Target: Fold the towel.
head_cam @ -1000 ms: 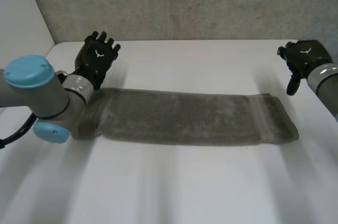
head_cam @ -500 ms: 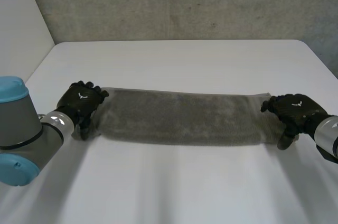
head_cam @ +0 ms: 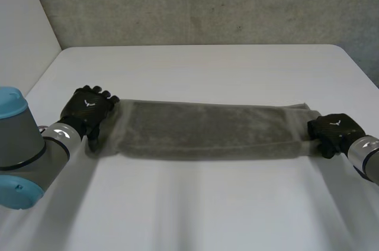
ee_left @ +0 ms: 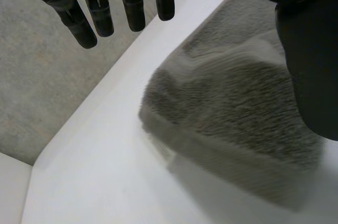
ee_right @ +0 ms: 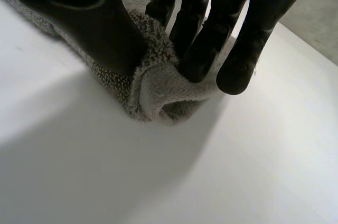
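A grey towel (head_cam: 207, 129), folded into a long strip, lies across the white table (head_cam: 195, 203). My left hand (head_cam: 87, 110) sits at its left end. In the left wrist view its fingers (ee_left: 100, 12) are straight and off the cloth, the thumb (ee_left: 311, 49) rests beside the towel's end (ee_left: 237, 108), and nothing is gripped. My right hand (head_cam: 333, 131) is at the right end. In the right wrist view its fingers (ee_right: 200, 49) and thumb (ee_right: 90, 18) pinch the bunched towel edge (ee_right: 163, 94).
My left arm's grey joint with its blue cap (head_cam: 15, 144) stands by the table's left front. A grey wall (head_cam: 207, 2) runs behind the table's far edge. Bare table lies in front of and behind the towel.
Both hands came down from the back of the table to the towel's ends. The right hand closed on the right end and bunched it. The left hand stayed open.
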Robot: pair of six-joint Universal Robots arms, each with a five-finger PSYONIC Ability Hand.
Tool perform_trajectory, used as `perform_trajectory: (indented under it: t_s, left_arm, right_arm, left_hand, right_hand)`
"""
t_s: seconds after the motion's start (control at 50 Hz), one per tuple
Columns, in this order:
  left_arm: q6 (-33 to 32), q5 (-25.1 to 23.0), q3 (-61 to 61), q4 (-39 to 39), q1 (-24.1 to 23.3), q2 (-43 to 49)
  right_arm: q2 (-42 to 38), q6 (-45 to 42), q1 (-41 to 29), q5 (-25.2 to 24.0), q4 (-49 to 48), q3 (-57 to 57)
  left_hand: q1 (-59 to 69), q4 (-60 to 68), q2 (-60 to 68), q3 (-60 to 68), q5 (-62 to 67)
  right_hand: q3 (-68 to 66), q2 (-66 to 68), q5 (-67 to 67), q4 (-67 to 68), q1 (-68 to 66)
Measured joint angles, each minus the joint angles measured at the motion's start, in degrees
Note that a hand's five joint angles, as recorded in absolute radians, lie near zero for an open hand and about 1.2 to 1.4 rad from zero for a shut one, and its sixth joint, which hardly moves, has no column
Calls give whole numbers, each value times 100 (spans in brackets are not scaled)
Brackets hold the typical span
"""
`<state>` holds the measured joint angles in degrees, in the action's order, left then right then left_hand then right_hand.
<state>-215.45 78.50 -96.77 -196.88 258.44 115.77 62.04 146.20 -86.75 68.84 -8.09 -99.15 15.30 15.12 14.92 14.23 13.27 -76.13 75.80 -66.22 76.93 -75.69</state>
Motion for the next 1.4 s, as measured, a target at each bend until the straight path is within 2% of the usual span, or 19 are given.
perform_trajectory:
  t_s: [0.14, 0.32, 0.38, 0.44, 0.5, 0.62, 0.7, 0.74, 0.88, 0.9, 0.94, 0.96, 0.98, 1.04, 1.14, 1.26, 1.4]
  left_arm:
    - [47, 7, -65, -122, -1, -83]
    - [53, 8, -175, -118, 12, -380]
    - [60, 10, -191, -118, 10, -501]
    - [81, 14, -179, -119, -6, -622]
    - [158, 20, -108, -120, -40, -716]
    - [436, 50, 89, -116, -175, -881]
    - [599, 76, 155, -114, -316, -962]
    - [636, 85, 159, -113, -384, -977]
    - [657, 96, 164, -120, -596, -964]
    - [656, 97, 175, -123, -628, -955]
    - [651, 97, 212, -128, -699, -932]
    - [649, 97, 225, -130, -718, -925]
    - [648, 97, 254, -134, -761, -912]
    - [645, 99, 342, -151, -884, -864]
    - [646, 160, 559, -200, -1187, -729]
    - [659, 380, 822, -296, -1695, -531]
    - [650, 479, 951, -356, -2187, -36]
  right_arm:
    - [-38, -286, 220, 505, -58, 167]
    - [266, -1570, 1292, 774, 178, 598]
    - [366, -1763, 1313, 778, 347, 804]
    - [474, -1746, 1036, 780, 526, 1101]
    - [564, -1405, 404, 827, 632, 1502]
    - [534, -652, -1546, 929, 594, 2300]
    - [163, -505, -2966, 924, 424, 2559]
    - [-51, -501, -3455, 901, 364, 2574]
    - [-657, -544, -4381, 664, 236, 2376]
    - [-709, -548, -4431, 583, 231, 2330]
    - [-767, -552, -4464, 408, 243, 2228]
    - [-772, -552, -4460, 367, 248, 2204]
    - [-765, -545, -4443, 295, 262, 2152]
    - [-645, -507, -4365, 194, 275, 2016]
    - [8, -287, -3957, 94, 247, 1527]
    - [980, 562, -3078, 79, 176, 608]
    - [1334, 983, -2153, 84, 127, -385]
  left_hand:
    - [0, 0, 0, 0, -2]
    - [0, 0, -1, -1, -14]
    - [0, 0, -1, -1, -14]
    - [0, 0, -1, -1, -15]
    - [0, 0, -1, -1, -15]
    - [0, 0, -1, -1, -15]
    - [0, 0, -1, -1, -15]
    - [0, 0, -1, -2, -15]
    - [0, 0, -1, -1, -15]
    - [0, 0, -1, -1, -15]
    - [0, 0, -1, -1, -15]
    - [0, 0, -1, -1, -15]
    - [0, 0, -1, -1, -15]
    - [0, 0, -1, -1, -16]
    - [0, 0, -1, -1, -15]
    - [0, 0, -1, -1, -15]
    - [0, 0, -1, -1, -13]
  right_hand:
    - [-39, 0, 0, 0, 0]
    - [-80, 0, -18, 0, -26]
    - [-87, 0, -24, 0, -35]
    - [-96, 0, -22, 0, -47]
    - [-109, 0, -22, 0, -56]
    - [-156, 0, -23, 1, -56]
    - [-156, 0, -23, 1, -57]
    - [-156, 0, -23, 1, -57]
    - [-156, 0, -22, 1, -57]
    - [359, -499, 407, -515, 439]
    - [2488, -2655, 2695, -2650, 2590]
    - [3146, -3353, 3291, -3213, 3282]
    - [4325, -4581, 4553, -4533, 4494]
    - [5945, -6011, 6222, -6074, 5939]
    - [6191, -6161, 6283, -6231, 6228]
    - [6191, -6161, 6283, -6231, 6234]
    - [6191, -6161, 6283, -6231, 6235]
